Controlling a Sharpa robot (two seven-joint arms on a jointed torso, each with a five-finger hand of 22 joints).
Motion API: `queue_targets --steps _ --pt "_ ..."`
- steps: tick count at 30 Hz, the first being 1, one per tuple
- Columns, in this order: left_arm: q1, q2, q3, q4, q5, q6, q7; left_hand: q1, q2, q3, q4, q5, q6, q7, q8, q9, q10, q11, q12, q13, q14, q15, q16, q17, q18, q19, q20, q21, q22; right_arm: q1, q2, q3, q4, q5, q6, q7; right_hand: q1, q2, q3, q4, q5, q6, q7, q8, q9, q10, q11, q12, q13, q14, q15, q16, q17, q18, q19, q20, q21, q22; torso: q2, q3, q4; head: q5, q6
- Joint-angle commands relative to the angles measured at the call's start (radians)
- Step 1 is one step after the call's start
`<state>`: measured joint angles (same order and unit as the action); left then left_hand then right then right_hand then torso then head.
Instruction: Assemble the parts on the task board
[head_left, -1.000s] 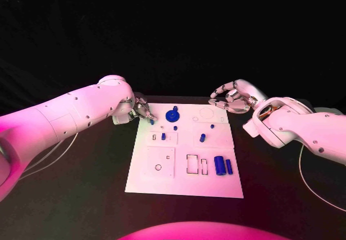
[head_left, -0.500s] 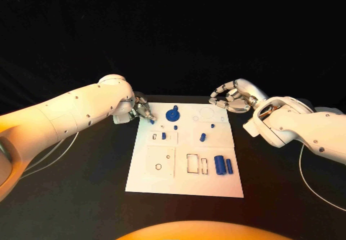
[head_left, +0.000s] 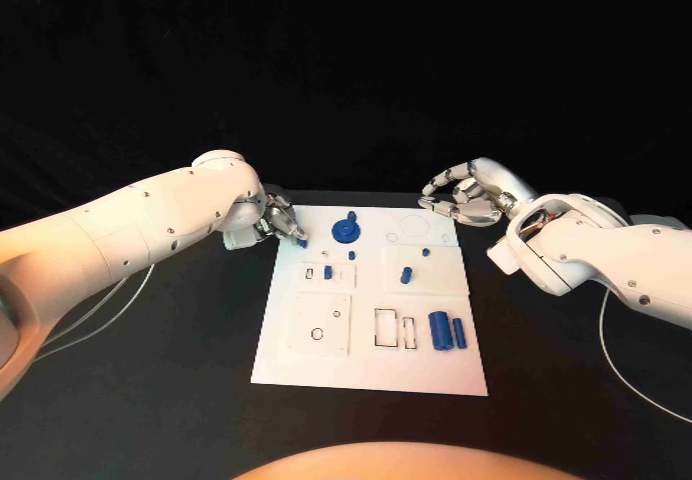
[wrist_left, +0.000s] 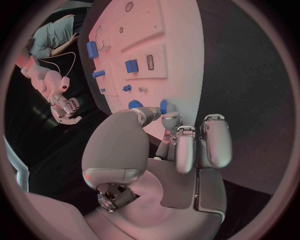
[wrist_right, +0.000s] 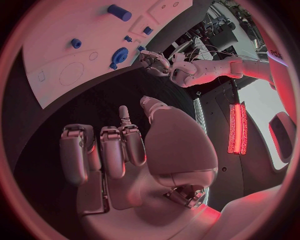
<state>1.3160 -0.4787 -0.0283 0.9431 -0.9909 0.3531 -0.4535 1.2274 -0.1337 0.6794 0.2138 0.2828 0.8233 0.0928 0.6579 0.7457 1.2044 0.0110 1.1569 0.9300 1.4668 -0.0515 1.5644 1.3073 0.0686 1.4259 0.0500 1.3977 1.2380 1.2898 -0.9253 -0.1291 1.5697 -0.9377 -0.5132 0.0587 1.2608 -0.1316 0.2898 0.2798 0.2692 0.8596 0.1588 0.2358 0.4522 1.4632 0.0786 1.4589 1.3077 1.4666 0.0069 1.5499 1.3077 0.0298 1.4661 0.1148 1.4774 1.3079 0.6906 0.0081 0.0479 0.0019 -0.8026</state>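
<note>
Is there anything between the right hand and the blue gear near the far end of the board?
Nothing visible blocks it. The right hand hovers off the task board's far right corner, holding nothing. Between it and the blue gear lies only bare white plate with a faint round outline. The left hand is at the opposite edge.

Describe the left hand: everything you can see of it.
The left hand is silver and metallic-looking, many-fingered, on a white arm that comes in from the left side of the table. It sits at the far left corner of the white task board. In the left wrist view its thumb and a fingertip meet on a small blue part at the board's edge, while other fingers stay curled alongside. Whether the part is lifted or still resting on the board cannot be told.
</note>
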Motion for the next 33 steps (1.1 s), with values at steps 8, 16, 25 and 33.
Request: queue_targets --steps 8,16,25,33 --pt "0.001 -0.085 0.000 0.120 0.137 -0.089 0.031 -0.062 -0.015 0.212 -0.190 0.038 0.017 -0.013 0.028 0.007 0.030 -0.009 0.020 0.023 0.098 -0.008 -0.004 0.245 0.001 0.002 -0.002 0.004 0.005 -0.001 -0.003 0.000 -0.001 -0.003 0.005 0.004 -0.006 0.001 0.005 0.003 0.003 0.004 0.000 0.006 0.000 0.001 -0.004 -0.002 0.139 0.086 -0.005 -0.003 0.182 -0.002 0.046 -0.008 -0.007 0.182 -0.002 -0.0001 0.0021 0.008 0.001" --pt "0.001 -0.183 -0.001 0.282 0.053 -0.144 0.091 -0.072 -0.022 0.225 -0.204 0.046 0.026 -0.017 0.031 0.006 0.040 -0.012 0.028 0.035 0.097 -0.010 -0.006 0.242 0.000 0.005 -0.004 0.007 0.011 -0.001 -0.005 0.000 -0.002 -0.003 0.006 0.003 -0.007 0.001 0.006 0.003 0.003 0.004 0.000 0.007 0.000 0.001 -0.004 -0.002 0.139 0.086 -0.005 -0.004 0.182 -0.002 0.045 -0.009 -0.007 0.181 0.001 -0.0009 0.0033 0.015 0.002" --pt "-0.024 -0.255 -0.002 0.409 -0.072 -0.199 0.159 -0.082 -0.030 0.237 -0.214 0.056 0.038 -0.020 0.032 0.002 0.053 -0.016 0.037 0.047 0.098 -0.014 -0.005 0.243 -0.002 0.010 -0.007 0.012 0.020 -0.003 -0.008 0.000 -0.001 -0.002 0.006 0.004 -0.007 0.000 0.006 0.003 0.004 0.004 -0.001 0.007 0.000 0.002 -0.004 -0.002 0.140 0.086 -0.005 -0.004 0.182 -0.002 0.046 -0.009 -0.007 0.182 -0.001 -0.0014 0.0028 0.021 0.000" --pt "-0.049 -0.262 -0.003 0.435 -0.138 -0.209 0.173 -0.085 -0.034 0.240 -0.218 0.060 0.042 -0.022 0.032 0.001 0.061 -0.017 0.043 0.056 0.098 -0.015 -0.005 0.243 -0.002 0.011 -0.008 0.013 0.022 -0.006 -0.008 0.000 0.000 -0.002 0.007 0.004 -0.007 0.000 0.006 0.003 0.004 0.004 -0.001 0.007 0.000 0.002 -0.004 -0.002 0.140 0.086 -0.005 -0.004 0.182 -0.002 0.046 -0.009 -0.007 0.182 0.001 -0.0009 0.0011 0.025 -0.001"
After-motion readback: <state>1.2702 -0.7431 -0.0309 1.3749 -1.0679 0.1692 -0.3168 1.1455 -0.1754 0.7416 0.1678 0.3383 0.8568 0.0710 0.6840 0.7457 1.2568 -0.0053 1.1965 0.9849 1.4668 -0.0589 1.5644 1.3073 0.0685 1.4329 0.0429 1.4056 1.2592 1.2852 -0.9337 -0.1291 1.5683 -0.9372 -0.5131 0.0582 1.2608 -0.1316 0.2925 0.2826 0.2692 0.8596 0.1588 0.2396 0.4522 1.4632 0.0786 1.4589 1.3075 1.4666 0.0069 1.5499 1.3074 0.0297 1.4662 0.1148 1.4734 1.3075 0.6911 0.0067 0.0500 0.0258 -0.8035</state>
